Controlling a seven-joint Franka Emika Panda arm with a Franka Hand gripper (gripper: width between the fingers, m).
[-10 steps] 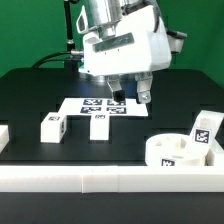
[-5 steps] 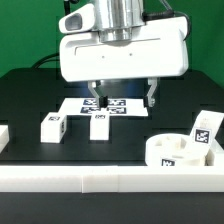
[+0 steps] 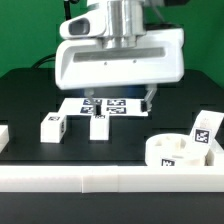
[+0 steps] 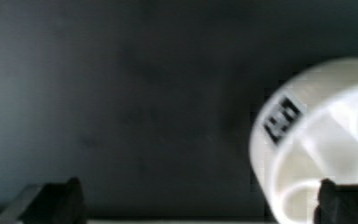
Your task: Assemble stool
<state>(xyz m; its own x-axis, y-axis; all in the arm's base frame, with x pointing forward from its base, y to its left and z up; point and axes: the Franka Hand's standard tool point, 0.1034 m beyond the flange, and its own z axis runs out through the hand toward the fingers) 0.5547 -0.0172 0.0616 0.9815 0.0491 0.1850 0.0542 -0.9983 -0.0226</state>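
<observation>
The round white seat (image 3: 172, 151) lies at the exterior view's right front, with one tagged leg (image 3: 205, 132) standing in it. Two more tagged legs lie on the black table: one (image 3: 52, 126) at the left and one (image 3: 99, 125) near the middle. My gripper (image 3: 122, 104) hangs above the table's middle, open and empty, its big white body hiding what lies behind it. In the wrist view the gripper (image 4: 202, 198) has dark table between its fingers (image 4: 51, 201), and the seat's rounded edge (image 4: 332, 135) shows beside one finger.
The marker board (image 3: 108, 105) lies flat behind the two loose legs, partly hidden by my gripper. A long white rail (image 3: 100, 179) runs along the table's front edge. A white block (image 3: 3, 136) sits at the left edge.
My gripper has turned square to the camera and then come lower, so that it now covers more of the marker board. The legs and the seat have not moved.
</observation>
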